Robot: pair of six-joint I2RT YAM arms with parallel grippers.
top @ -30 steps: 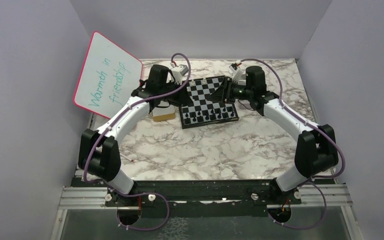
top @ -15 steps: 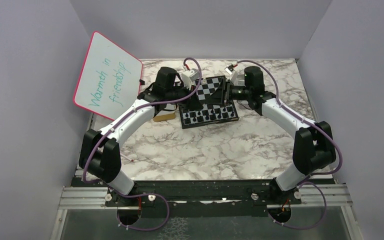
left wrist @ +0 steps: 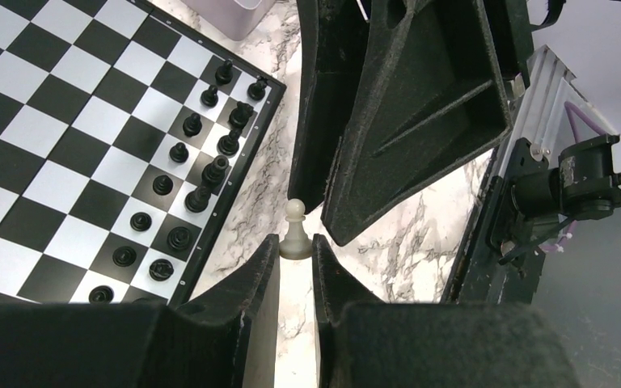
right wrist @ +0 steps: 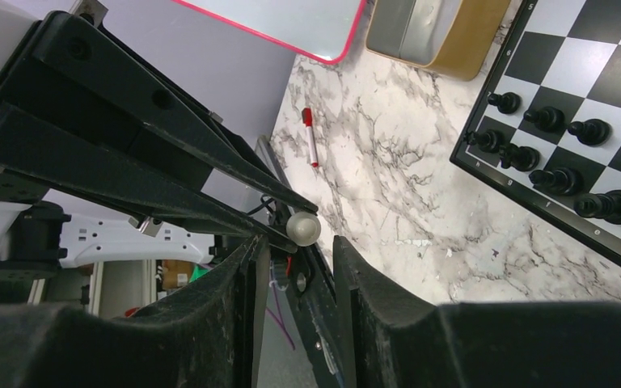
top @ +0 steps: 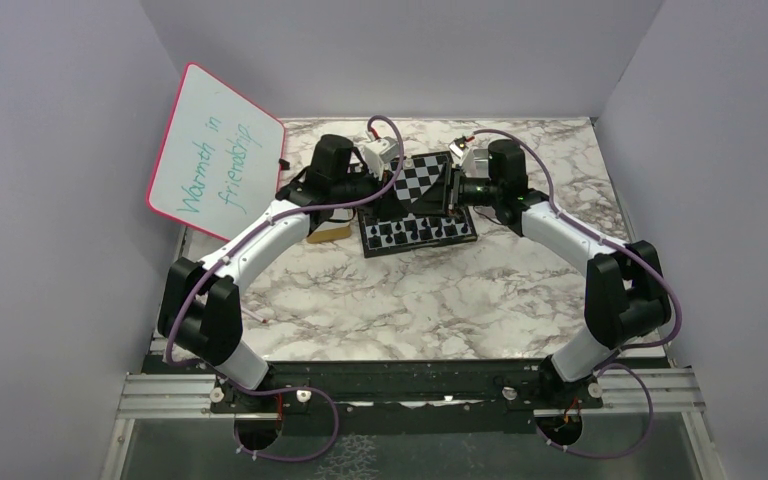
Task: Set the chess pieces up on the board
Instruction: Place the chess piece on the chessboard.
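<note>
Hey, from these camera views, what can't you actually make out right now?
Top view: the left arm and right arm cover parts of the board; the black pieces are too small to name.
Left wrist view: the frame edge cuts off the board; whether the right gripper touches the white pawn is unclear.
Right wrist view: the pawn is just a pale blob at the left gripper's tips.
</note>
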